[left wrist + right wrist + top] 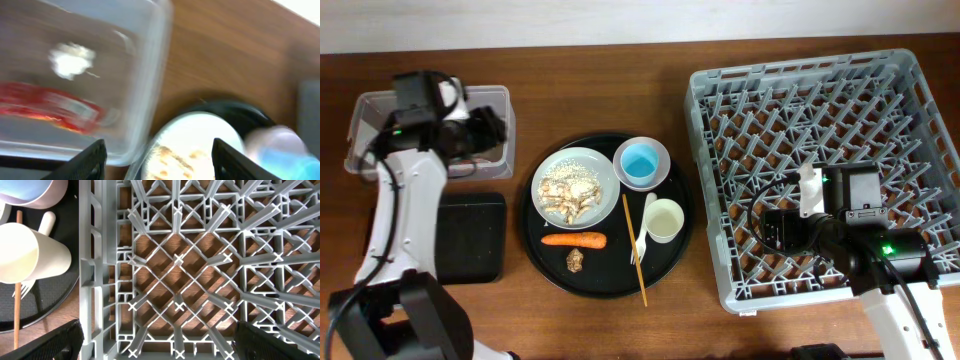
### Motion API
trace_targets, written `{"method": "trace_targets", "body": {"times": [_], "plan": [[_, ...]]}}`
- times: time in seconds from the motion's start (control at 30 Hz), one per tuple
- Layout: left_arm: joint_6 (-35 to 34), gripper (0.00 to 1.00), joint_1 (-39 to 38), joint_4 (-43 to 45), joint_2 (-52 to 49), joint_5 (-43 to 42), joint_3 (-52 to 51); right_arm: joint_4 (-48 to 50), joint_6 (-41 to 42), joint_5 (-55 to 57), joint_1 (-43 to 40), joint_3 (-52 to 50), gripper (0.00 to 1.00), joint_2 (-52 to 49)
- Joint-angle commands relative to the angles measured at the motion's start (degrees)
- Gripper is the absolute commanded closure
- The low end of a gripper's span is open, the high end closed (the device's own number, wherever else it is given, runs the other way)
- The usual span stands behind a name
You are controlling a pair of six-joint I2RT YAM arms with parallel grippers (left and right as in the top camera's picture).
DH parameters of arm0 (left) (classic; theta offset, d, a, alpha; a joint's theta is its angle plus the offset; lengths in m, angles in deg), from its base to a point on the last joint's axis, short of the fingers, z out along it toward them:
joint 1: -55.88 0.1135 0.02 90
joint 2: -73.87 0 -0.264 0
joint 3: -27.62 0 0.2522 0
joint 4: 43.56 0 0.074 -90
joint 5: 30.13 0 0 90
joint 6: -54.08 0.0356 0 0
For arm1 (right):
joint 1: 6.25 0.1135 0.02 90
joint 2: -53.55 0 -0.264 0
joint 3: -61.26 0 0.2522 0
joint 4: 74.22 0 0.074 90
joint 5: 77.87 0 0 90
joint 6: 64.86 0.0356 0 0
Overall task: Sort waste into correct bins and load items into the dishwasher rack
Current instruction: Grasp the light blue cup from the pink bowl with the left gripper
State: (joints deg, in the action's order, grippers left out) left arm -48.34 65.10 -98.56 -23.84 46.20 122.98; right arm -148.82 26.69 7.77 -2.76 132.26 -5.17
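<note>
Overhead, the dishwasher rack (pixel 820 170) filled the right of the table, and no dish stood among its pegs. The right gripper (pixel 160 342) hovered over the rack's left part, fingers spread with nothing between them. Just left of the rack lay the round black tray (pixel 610 282), carrying all that was left to sort. At the far left stood the clear tub (pixel 370 112). In the blurred left wrist view the red wrapper (pixel 50 107) and white tissue (pixel 70 60) lay inside it. The left gripper (pixel 159 157) hung by the tub's right wall, jaws wide apart and empty. The shallow black tray (pixel 470 240) beside it showed nothing inside.

I judged the dry waste done and the food waste next. The plate (pixel 550 163) with its food scraps (pixel 570 192) would best be gripped by the rim and tipped low over a bin, so that crumbs did not scatter on the wood. The white bowl (pixel 661 178), with the light blue cup (pixel 640 162) apparently inside it, and the small whitish cup (pixel 663 220) suited the nearer right arm. The carrot (pixel 573 239) called for a grasp across its middle. The chopstick (pixel 634 250) and fork (pixel 643 230) lay close together, so a pinch should take one at an end clear of the other. The brown lump (pixel 574 261), just below the carrot, needed a narrow, centred closing.
</note>
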Motion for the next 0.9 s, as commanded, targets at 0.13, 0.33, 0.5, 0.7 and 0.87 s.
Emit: {"method": "trace_targets", "body": {"times": [0.13,0.33,0.5,0.7,0.87], "plan": [[1.0,0.34,-18.0,1.6,0.9,-2.4,1.0,0.1,0.4,-0.1,0.3,1.3,0.01,0.1],[1.0,0.34,-27.6,4.8,-2.0,5.2,1.0,0.2,0.4,-0.1,0.3,1.3,0.01,0.1],[0.9,0.38,-31.2,7.6,-7.4,5.2,1.0,0.2,0.4,-0.1,0.3,1.3,0.01,0.1],[0.9,0.49,-31.5,8.2,-12.1,6.1,1.0,0.2,0.4,-0.1,0.3,1.3,0.01,0.1],[0.9,1.00,-31.5,9.6,-12.9,6.0,1.0,0.1,0.4,-0.1,0.3,1.3,0.01,0.1]]}}
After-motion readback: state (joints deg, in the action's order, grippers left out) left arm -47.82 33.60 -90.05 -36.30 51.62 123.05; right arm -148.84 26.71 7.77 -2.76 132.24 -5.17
